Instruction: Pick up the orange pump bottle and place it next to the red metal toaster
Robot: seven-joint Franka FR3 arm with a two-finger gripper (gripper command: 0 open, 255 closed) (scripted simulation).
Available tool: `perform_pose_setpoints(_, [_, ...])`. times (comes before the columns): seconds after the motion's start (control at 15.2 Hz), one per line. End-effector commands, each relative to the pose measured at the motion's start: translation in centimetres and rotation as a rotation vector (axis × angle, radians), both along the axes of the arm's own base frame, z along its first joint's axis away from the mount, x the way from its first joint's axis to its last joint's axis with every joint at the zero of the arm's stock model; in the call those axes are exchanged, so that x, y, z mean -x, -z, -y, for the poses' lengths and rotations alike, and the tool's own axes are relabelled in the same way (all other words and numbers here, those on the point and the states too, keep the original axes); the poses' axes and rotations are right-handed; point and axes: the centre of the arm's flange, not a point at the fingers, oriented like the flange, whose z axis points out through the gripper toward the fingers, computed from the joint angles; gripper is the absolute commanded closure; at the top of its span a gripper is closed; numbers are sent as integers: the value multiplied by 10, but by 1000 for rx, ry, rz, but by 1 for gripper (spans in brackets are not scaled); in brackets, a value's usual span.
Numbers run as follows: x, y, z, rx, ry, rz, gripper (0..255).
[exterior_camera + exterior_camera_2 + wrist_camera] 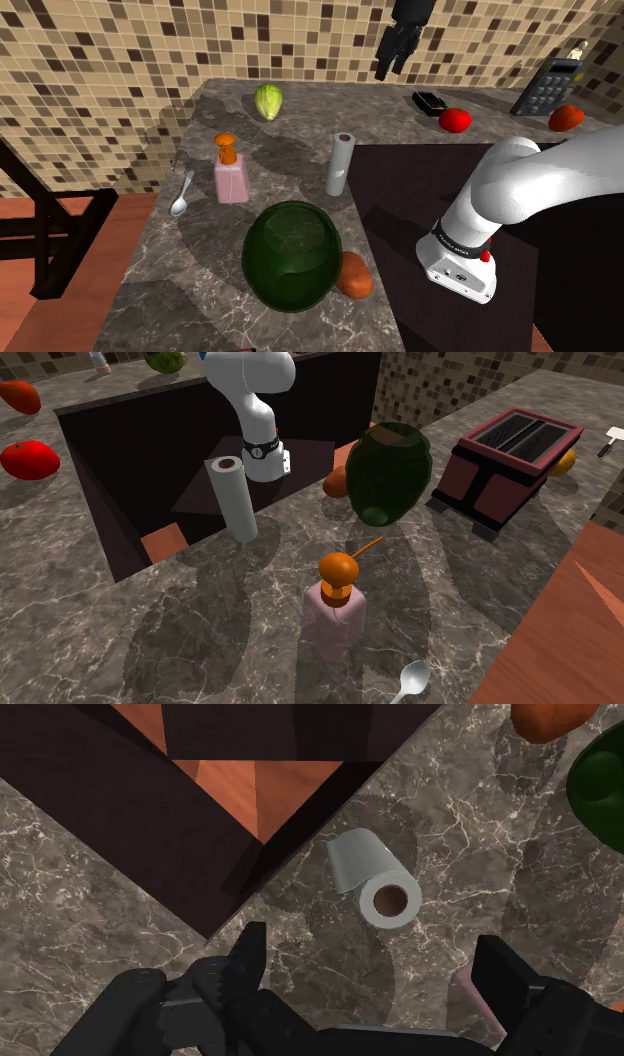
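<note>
The desk (200,270) looks like polished grey-brown stone veined in white, and the wall (120,50) behind it is set with small mosaic tiles. The green jar (292,253) looks like glossy, see-through glass, the spoon (181,196) like bright metal, the roll (340,164) like matt grey paper. The pump bottle (231,170) has a dull pink body and a smooth orange top; the toaster (505,487) has a matt dark-red shell.

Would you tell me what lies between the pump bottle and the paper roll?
Only bare counter, seen in the shoulder view, between the pump bottle and the paper roll.
</note>
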Motion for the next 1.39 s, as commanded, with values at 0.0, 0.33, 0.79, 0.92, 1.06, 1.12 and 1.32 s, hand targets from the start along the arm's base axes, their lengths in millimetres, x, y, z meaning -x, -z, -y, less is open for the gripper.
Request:
perform_pose_setpoints(0.0, [0,0,0,0,0,0,0])
perform_pose_setpoints(0.33, [-28,27,-53,6,51,20,0])
perform_pose_setpoints(0.79, [-73,64,-124,15,122,49,0])
perform_pose_setpoints(0.92, [-86,75,-143,18,143,57,0])
perform_pose_setpoints(1.06, [-101,85,-163,20,163,65,0])
perform_pose_setpoints(1.12, [-108,91,-172,22,173,69,0])
perform_pose_setpoints(1.32, [-131,106,-200,25,204,81,0])
